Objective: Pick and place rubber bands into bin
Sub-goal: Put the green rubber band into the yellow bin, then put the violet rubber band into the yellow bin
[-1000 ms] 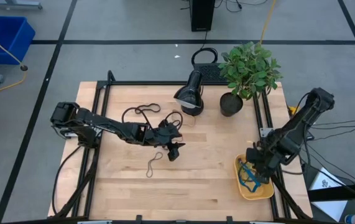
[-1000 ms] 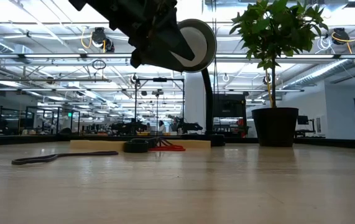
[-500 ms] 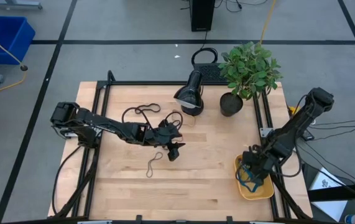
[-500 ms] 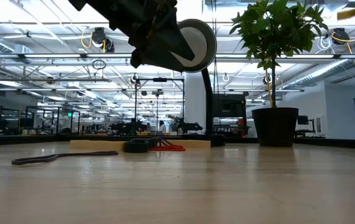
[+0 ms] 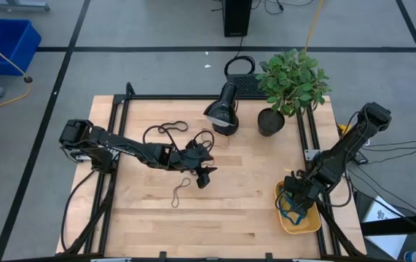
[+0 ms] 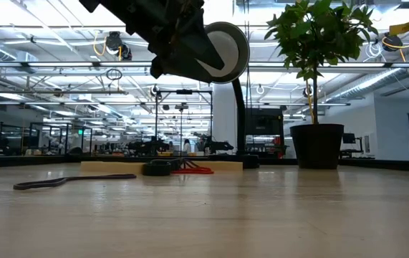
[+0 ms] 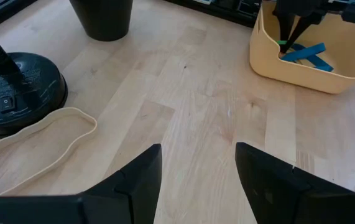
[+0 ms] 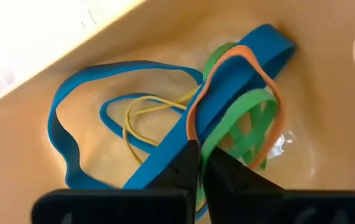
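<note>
Rubber bands, thin flexible loops in several colours, are split between two places. High view: several lie in the small shallow yellow-orange plastic bin (image 5: 299,212) at the lower right of the frame, near the table's corner. The right gripper (image 5: 293,201) is lowered into it, apparently to deposit a band. Loose dark bands (image 5: 165,131) and one long loop (image 5: 179,192) lie on the light wooden table (image 5: 244,204) left of centre. The left gripper (image 5: 206,175) hangs mid-frame beside them, judged to be waiting near the next pick. A black desk lamp (image 5: 222,109) and a potted green plant (image 5: 288,87) stand at upper centre.

Low view: a flat dark band (image 6: 75,180) lies at lower left on the tabletop, and a red tangle (image 6: 190,169) sits at centre by the lamp base. The bin does not show.

Left wrist view: the left gripper's fingers (image 7: 140,180) stand apart and empty at the bottom edge. A tan band (image 7: 40,149) lies at lower left beside the lamp base. The bin stands at upper right with blue bands inside.

Right wrist view: the right gripper's fingers (image 8: 186,165) are pressed together at lower centre inside the bin. Whether they pinch the green band (image 8: 165,149) running between them I cannot tell. Green (image 8: 248,124), orange (image 8: 227,65) and yellow (image 8: 146,115) loops overlap on the bin floor.
</note>
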Motion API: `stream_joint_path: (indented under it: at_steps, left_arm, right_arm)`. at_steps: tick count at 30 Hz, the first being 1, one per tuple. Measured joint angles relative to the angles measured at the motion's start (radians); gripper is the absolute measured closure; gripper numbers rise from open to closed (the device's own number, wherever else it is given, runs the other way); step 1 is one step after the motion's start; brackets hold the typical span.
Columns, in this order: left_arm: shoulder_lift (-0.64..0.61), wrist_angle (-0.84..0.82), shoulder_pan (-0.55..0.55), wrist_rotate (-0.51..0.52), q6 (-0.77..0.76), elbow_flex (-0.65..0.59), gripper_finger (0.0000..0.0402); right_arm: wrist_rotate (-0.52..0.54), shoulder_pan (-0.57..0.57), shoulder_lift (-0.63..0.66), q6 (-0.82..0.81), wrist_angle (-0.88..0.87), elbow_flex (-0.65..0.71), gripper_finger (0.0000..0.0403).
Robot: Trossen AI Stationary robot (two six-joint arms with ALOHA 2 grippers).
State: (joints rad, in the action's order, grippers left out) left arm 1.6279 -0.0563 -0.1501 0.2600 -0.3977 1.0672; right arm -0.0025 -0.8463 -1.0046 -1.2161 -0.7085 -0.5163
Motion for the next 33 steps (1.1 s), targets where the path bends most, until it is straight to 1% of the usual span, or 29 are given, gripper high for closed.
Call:
stream_joint_path:
  at_steps: [4,11,16,22,33]
  left_arm:
    - [0.0,0.0,0.0,0.0,0.0,0.0,0.019]
    - [0.0,0.0,-0.004,0.0,-0.048,0.0,0.019]
    - [0.0,0.0,-0.004,-0.001,-0.052,0.0,0.019]
    - [0.0,0.0,-0.004,0.0,-0.053,0.0,0.019]
    - [0.001,0.0,-0.004,0.0,-0.053,0.0,0.019]
  right_arm:
    - [0.0,0.0,0.0,0.002,0.0,0.0,0.0361]
    - [-0.001,0.0,0.0,0.009,-0.002,0.0,0.0284]
    - [-0.029,0.0,0.016,0.018,-0.002,0.0,0.0246]
    - [-0.029,0.0,0.079,0.02,-0.002,0.0,0.023]
    - [-0.022,0.0,0.214,-0.002,-0.022,0.0,0.0231]
